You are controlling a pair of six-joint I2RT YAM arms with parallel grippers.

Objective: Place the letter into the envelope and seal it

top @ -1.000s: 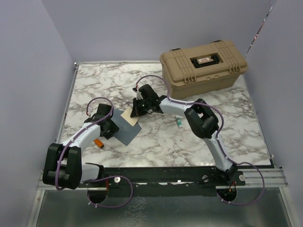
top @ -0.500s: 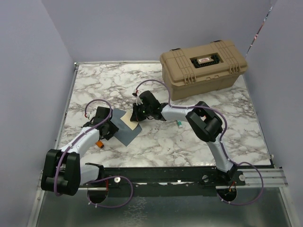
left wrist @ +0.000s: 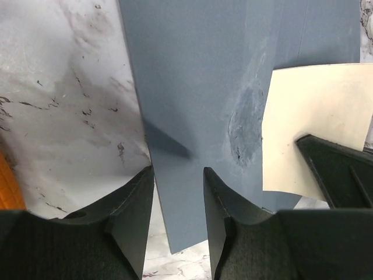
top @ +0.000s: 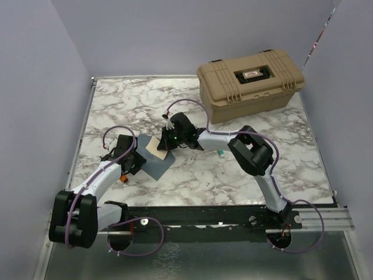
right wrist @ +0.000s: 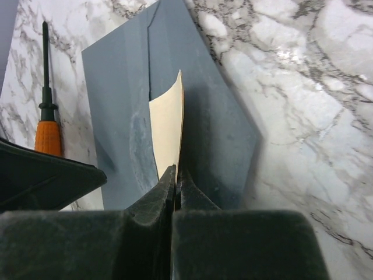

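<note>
The slate blue-grey envelope [top: 152, 162] lies flat on the marble table, its flap open toward the right arm. It fills the left wrist view [left wrist: 204, 87] and shows in the right wrist view [right wrist: 215, 128]. My right gripper [top: 167, 140] [right wrist: 176, 172] is shut on the cream letter [top: 155, 146] [right wrist: 168, 131], holding it on edge with its far end resting on the envelope. The letter also shows in the left wrist view [left wrist: 309, 116]. My left gripper [top: 133, 160] [left wrist: 178, 192] is open, and its fingers straddle the envelope's near-left corner.
A tan hard case [top: 250, 84] stands at the back right. An orange-handled screwdriver [top: 122, 177] [right wrist: 46, 137] lies just left of the envelope, by the left gripper. A small green and white object [top: 221, 153] lies right of the right wrist.
My right gripper has moved the letter a little left and nearer, further over the envelope. My left gripper has barely moved at the envelope's edge.
</note>
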